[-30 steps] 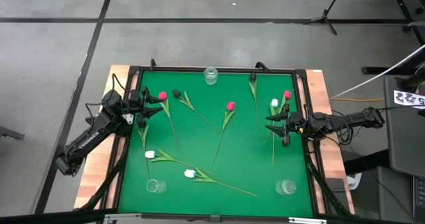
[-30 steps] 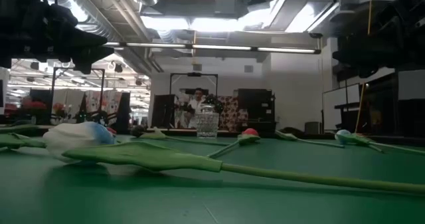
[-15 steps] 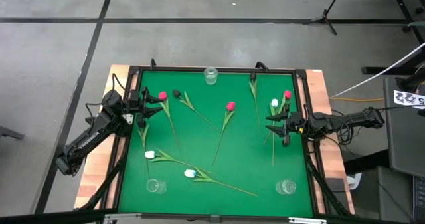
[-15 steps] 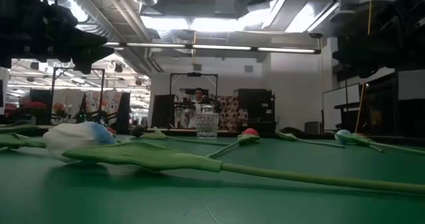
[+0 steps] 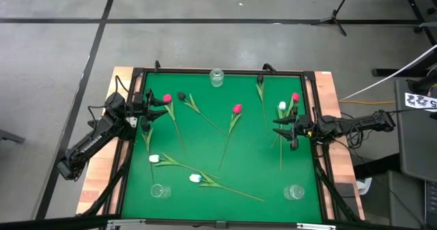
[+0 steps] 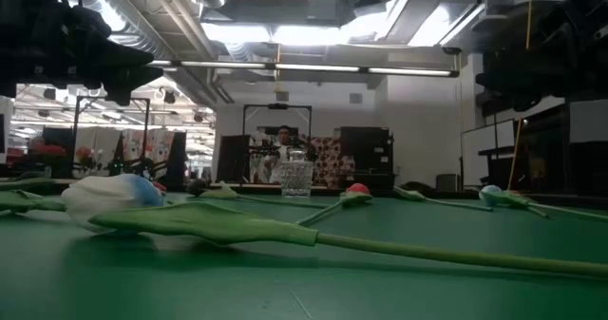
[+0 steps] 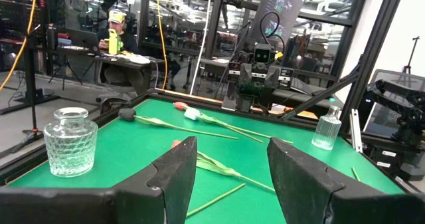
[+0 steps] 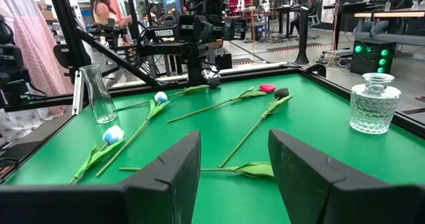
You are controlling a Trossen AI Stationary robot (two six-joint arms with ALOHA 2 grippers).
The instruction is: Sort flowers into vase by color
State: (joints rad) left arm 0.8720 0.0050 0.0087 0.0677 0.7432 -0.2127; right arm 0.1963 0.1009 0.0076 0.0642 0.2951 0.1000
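Flowers point(image 5: 232, 121) between both empty hands

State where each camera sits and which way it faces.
High: overhead, straight down on the mat; both arms show.
Low: mat level, looking across at the far vase; arms dark above.
Left wrist: over left pincer, open, facing the right arm.
Right wrist: over right pincer, open, facing the left arm.
Shared: that vase shows in both wrist views.

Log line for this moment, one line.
left gripper: open, empty, left table edge | right gripper: open, empty, right edge | flowers: all lying on mat | vases: empty
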